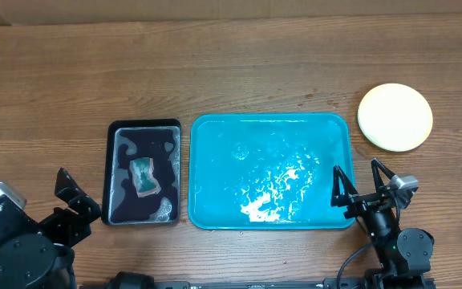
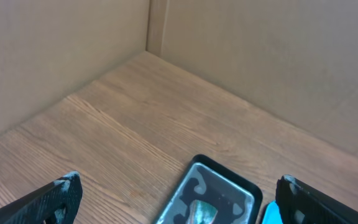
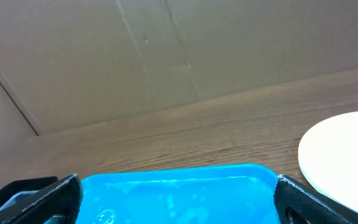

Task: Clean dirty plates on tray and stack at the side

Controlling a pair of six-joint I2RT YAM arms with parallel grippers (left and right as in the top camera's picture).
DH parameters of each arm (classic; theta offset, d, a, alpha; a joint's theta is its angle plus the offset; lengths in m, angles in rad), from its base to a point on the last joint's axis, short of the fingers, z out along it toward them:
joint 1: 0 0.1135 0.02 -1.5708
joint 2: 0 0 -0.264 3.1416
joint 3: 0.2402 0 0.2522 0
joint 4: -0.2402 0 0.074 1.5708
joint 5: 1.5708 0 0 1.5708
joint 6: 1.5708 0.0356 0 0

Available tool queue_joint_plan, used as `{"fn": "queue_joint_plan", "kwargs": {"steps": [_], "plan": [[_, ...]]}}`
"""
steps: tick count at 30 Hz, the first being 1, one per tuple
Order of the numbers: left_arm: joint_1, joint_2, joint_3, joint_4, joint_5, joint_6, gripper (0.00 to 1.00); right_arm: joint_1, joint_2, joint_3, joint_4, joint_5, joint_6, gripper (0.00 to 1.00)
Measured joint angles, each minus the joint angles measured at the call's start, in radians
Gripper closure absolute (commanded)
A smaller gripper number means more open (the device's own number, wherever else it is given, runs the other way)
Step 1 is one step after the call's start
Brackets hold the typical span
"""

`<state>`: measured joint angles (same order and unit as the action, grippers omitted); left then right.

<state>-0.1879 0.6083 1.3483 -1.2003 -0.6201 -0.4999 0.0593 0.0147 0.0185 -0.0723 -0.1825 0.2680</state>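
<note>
The turquoise tray (image 1: 207, 132) lies in the middle of the table, wet and with no plates on it; it also shows in the right wrist view (image 3: 166, 186). A stack of plates (image 1: 395, 117) with a yellow-green rim on top sits on the table to the tray's right; only the top plate can be seen. Its edge shows in the right wrist view (image 3: 344, 152). My right gripper (image 1: 361, 181) is open and empty at the tray's front right corner. My left gripper (image 1: 77, 195) is open and empty at the front left, beside the black tray.
A smaller black tray (image 1: 111, 172) with water and a teal sponge (image 1: 143, 177) lies left of the turquoise tray; it also shows in the left wrist view (image 2: 219, 193). Cardboard walls (image 2: 260, 56) stand behind the table.
</note>
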Motion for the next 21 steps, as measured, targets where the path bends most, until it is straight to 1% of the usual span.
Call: {"fn": "queue_joint_plan", "kwargs": {"steps": [3, 6, 7, 11, 14, 17, 21], "plan": [[0.067, -0.002, -0.008, 0.029, 0.051, 0.0, 0.0, 0.0, 0.0, 0.0, 0.0, 0.0, 0.0, 0.0], [0.154, -0.024, -0.064, 0.14, 0.127, 0.0, 0.0, 0.0, 0.0, 0.0, 0.0, 0.0, 0.0, 0.0], [0.179, -0.043, -0.1, 0.203, 0.16, 0.0, 0.0, 0.0, 0.0, 0.0, 0.0, 0.0, 0.0, 0.0], [0.224, -0.167, -0.298, 0.443, 0.268, -0.003, 0.0, 0.0, 0.0, 0.0, 0.0, 0.0, 0.0, 0.0], [0.228, -0.289, -0.483, 0.664, 0.332, -0.003, 0.0, 0.0, 0.0, 0.0, 0.0, 0.0, 0.0, 0.0], [0.228, -0.397, -0.655, 0.811, 0.377, -0.003, 0.0, 0.0, 0.0, 0.0, 0.0, 0.0, 0.0, 0.0], [0.228, -0.483, -0.838, 0.989, 0.417, -0.004, 0.0, 0.0, 0.0, 0.0, 0.0, 0.0, 0.0, 0.0]]}}
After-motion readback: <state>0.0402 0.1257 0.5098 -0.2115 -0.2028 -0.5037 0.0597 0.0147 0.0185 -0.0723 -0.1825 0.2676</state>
